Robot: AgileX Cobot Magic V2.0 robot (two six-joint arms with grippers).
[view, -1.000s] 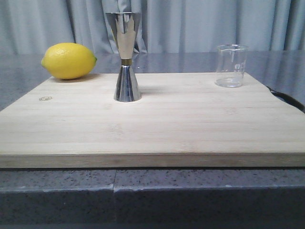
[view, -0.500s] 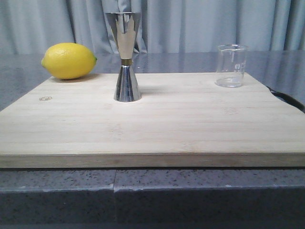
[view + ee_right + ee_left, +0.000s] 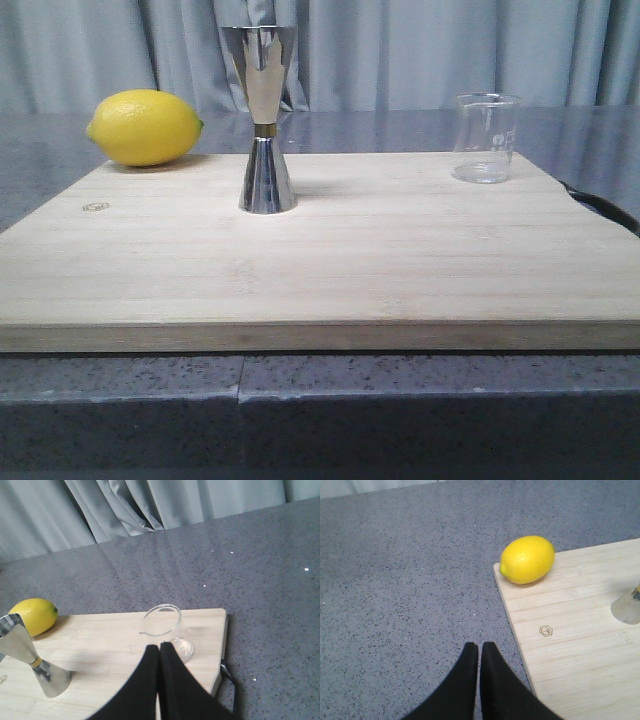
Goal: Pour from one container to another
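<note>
Above the counter, the left gripper (image 3: pixel 479 650) and right gripper (image 3: pixel 159 650) are both closed, holding nothing.

The jigger (image 3: pixel 263 120) is polished steel, mirror-bright, throwing back the folds of the curtain, with a gold-toned band at its narrow waist. The beaker (image 3: pixel 485 138) is clear, smooth glass with white printed marks. The board (image 3: pixel 320 260) is pale wood with a fine straight grain and a matt, sanded look; a small mark is stamped into it near one corner. The lemon (image 3: pixel 145 127) has a dimpled yellow rind with a soft sheen. The desk (image 3: pixel 395 580) looks like grey speckled stone, slightly glossy far off. The curtain (image 3: pixel 450 50) is grey cloth in soft pleats. Both end effectors, left (image 3: pixel 479 650) and right (image 3: pixel 159 652), are smooth matt black.
</note>
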